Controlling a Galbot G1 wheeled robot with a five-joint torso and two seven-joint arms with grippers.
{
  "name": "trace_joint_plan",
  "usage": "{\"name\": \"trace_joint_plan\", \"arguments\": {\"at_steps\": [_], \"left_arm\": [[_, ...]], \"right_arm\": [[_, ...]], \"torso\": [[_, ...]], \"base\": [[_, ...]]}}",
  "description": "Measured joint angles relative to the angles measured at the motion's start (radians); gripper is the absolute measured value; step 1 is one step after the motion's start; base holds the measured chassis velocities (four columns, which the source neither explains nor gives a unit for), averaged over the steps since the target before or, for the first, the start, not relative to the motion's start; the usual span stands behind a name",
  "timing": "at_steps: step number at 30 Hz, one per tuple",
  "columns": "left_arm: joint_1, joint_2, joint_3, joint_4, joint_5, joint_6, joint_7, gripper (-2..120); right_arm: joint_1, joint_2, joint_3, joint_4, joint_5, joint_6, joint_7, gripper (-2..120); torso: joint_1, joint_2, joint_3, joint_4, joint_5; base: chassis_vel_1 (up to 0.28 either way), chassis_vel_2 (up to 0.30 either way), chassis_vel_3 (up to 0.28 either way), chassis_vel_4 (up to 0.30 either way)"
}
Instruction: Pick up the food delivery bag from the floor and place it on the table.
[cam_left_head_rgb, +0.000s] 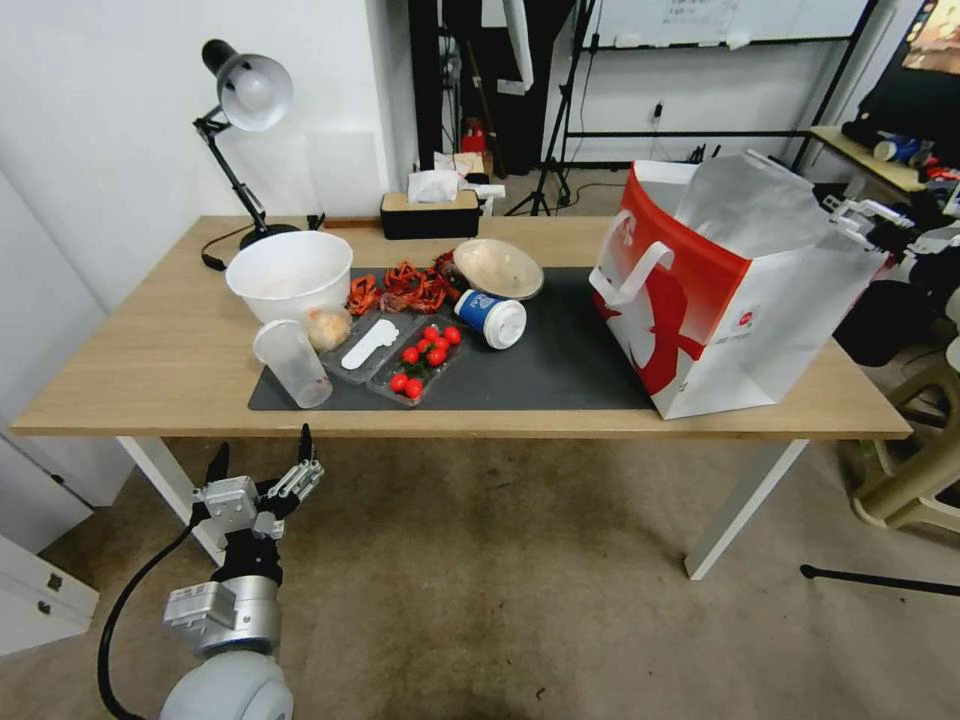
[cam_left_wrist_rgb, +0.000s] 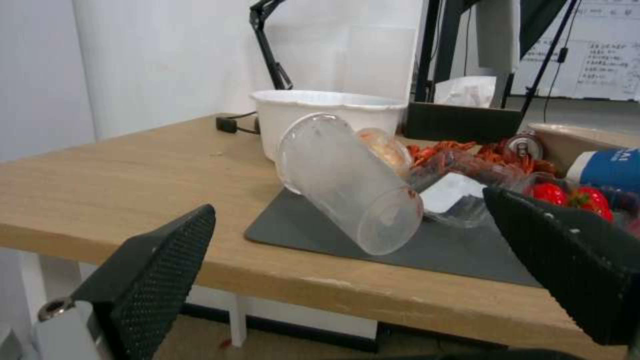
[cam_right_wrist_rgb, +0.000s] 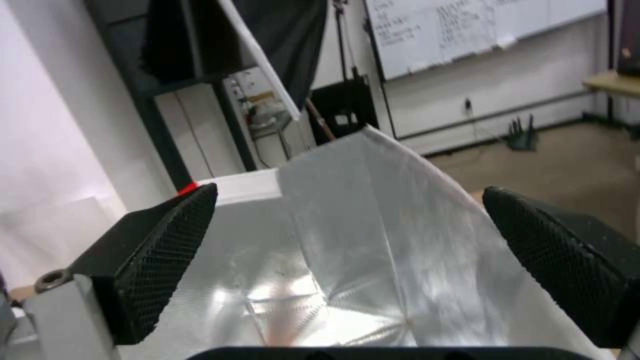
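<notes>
The food delivery bag (cam_left_head_rgb: 720, 290) stands upright on the right end of the table (cam_left_head_rgb: 150, 350), red and white with a white strap handle; its base is partly on the dark grey mat (cam_left_head_rgb: 560, 360). Its silver foil lining (cam_right_wrist_rgb: 347, 260) lies open under my right gripper (cam_right_wrist_rgb: 350, 200), which is open and holds nothing. That right gripper (cam_left_head_rgb: 860, 215) hovers by the bag's upper far right edge. My left gripper (cam_left_head_rgb: 262, 450) is open, low in front of the table's front edge and above the floor (cam_left_head_rgb: 480, 580). It faces a tipped clear cup (cam_left_wrist_rgb: 347, 185).
On the mat's left half stand a white bowl (cam_left_head_rgb: 290, 272), the clear cup (cam_left_head_rgb: 292, 362), a tray of tomatoes (cam_left_head_rgb: 420, 360) and a blue-and-white cup on its side (cam_left_head_rgb: 492, 318). A desk lamp (cam_left_head_rgb: 245, 100) and a tissue box (cam_left_head_rgb: 430, 210) stand at the back. A stool (cam_left_head_rgb: 920, 450) is at right.
</notes>
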Motion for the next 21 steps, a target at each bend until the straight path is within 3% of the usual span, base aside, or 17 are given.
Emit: {"name": "trace_joint_plan", "arguments": {"at_steps": [11,21], "left_arm": [[0.012,-0.003,-0.017,-0.022,0.001,0.0,0.018,100],[0.025,-0.002,-0.043,-0.047,0.0,-0.005,0.044,100]], "right_arm": [[-0.071,0.022,0.025,0.053,-0.204,0.068,-0.098,100],[-0.141,0.11,0.011,0.192,-0.335,0.128,-0.089,100]], "torso": [[0.0,0.0,0.0,0.0,0.0001],[0.0,0.0,0.0,0.0,0.0001]], "base": [[0.0,0.0,0.0,0.0],[0.0,0.0,0.0,0.0]]}}
